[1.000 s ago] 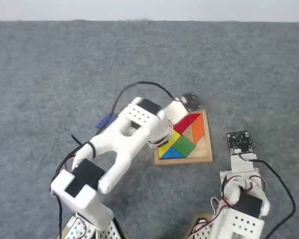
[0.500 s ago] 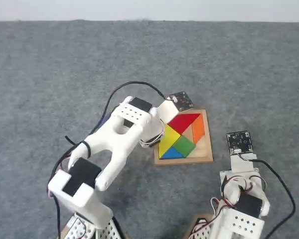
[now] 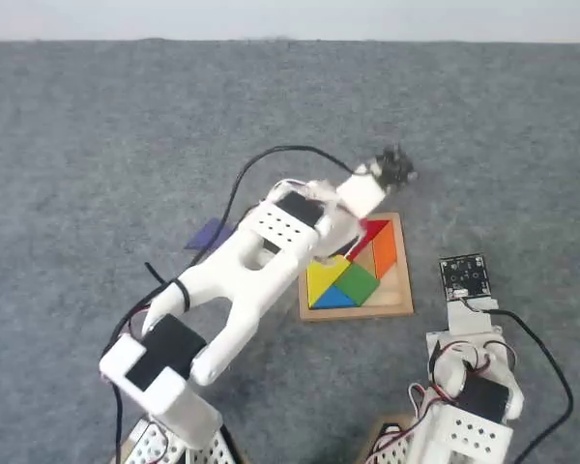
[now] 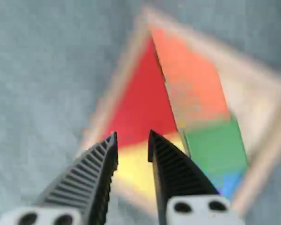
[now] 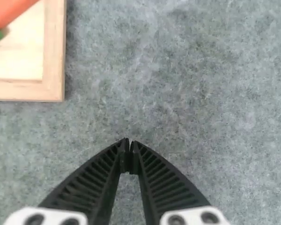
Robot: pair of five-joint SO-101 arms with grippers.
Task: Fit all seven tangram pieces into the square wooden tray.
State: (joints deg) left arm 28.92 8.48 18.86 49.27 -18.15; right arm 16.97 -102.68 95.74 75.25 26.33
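One purple piece (image 3: 209,233) lay unplaced to the left of my left claw (image 4: 131,138), which, narrowly parted and empty, had swung out above the red piece (image 4: 139,105).

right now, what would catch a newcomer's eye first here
The bright pieces packed in the tray at mid-table stand out first. The white left arm stretches over it, its gripper open above the red piece and yellow piece. A purple piece lies alone on the carpet, outside the tray.
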